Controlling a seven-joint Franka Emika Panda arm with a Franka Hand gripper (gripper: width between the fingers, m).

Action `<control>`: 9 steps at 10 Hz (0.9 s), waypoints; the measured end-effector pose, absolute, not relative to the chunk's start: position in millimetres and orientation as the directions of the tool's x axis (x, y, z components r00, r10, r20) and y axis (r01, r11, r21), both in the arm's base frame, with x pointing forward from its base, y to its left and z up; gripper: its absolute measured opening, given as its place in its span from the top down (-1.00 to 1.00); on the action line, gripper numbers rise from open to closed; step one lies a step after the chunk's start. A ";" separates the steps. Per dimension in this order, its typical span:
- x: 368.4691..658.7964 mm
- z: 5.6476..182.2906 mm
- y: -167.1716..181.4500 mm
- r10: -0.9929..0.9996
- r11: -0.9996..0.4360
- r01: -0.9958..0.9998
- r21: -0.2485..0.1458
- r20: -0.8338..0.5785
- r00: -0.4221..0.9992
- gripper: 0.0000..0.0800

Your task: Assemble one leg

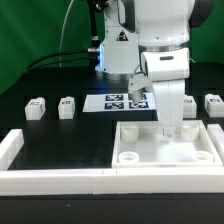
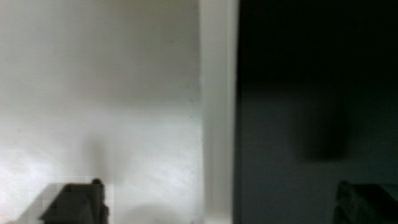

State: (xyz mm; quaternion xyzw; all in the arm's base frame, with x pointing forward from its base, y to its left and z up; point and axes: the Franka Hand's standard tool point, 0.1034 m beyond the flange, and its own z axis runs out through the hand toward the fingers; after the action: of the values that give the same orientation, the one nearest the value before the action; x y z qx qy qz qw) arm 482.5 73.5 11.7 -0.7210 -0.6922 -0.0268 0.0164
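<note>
Two legs (image 1: 35, 107) lie on the tabletop (image 1: 60, 128) at the exterior view's left, well apart from my claw (image 1: 172, 128). The nearer leg (image 1: 213, 102) lies at that view's right, just beyond the panel (image 1: 150, 148) under the claw. The fingers (image 2: 71, 203) stand spread, holding nothing. I judge that leg's long axis too small to read.
</note>
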 end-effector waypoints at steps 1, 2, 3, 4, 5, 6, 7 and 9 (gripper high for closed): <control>482.8 12.6 73.5 0.997 -0.042 0.999 0.014 0.061 0.041 -0.62; 483.7 15.4 73.7 0.997 -0.042 0.999 0.018 0.060 0.041 -0.62; 483.3 21.8 74.2 0.997 -0.050 0.998 0.027 0.059 0.048 -0.62; 480.1 31.0 73.9 0.997 -0.062 0.997 0.043 0.058 0.060 -0.62; 474.8 40.3 72.1 0.996 -0.075 0.996 0.052 0.054 0.073 -0.62; 472.2 50.8 70.3 0.995 -0.090 0.994 0.063 0.050 0.087 -0.62; 471.2 61.1 66.9 0.994 -0.097 0.992 0.079 0.047 0.094 -0.62; 468.4 60.4 65.1 0.987 -0.157 0.985 0.077 0.052 0.154 -0.62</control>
State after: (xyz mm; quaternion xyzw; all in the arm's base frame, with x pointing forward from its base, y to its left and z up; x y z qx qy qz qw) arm 468.4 65.1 60.4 -0.7594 -0.6489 -0.0448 -0.0121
